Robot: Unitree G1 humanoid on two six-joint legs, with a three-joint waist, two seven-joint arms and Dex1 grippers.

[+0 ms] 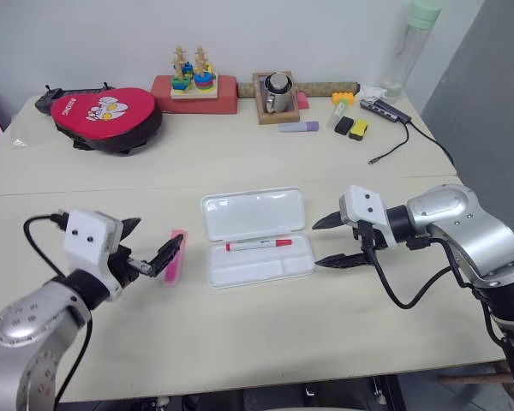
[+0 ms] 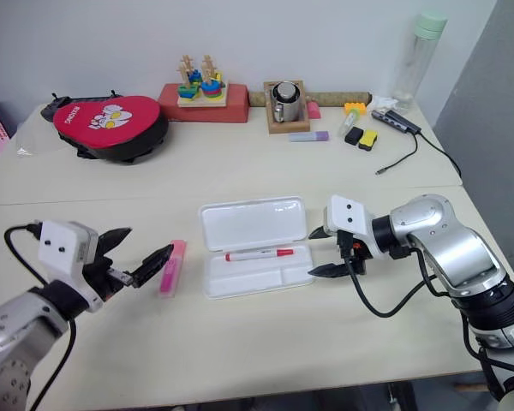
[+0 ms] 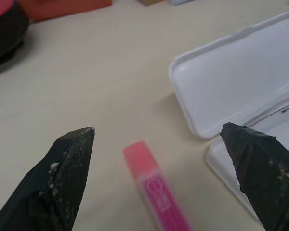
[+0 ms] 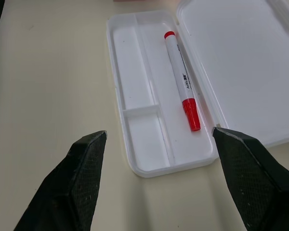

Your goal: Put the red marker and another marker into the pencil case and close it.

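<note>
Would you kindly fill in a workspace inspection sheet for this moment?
Surface: beige table.
Job's things: pencil case open; red marker in its tray; pink highlighter on the table beside it.
Clutter: red pouch, stacking toy, metal cup, lilac highlighter, bottle.
Tools: left tool open by the highlighter; right tool open beside the case.
Cables: adapter cable.
Surroundings: white wall.

Both claws open & empty: left claw point(image 1: 151, 242), right claw point(image 1: 329, 242).
</note>
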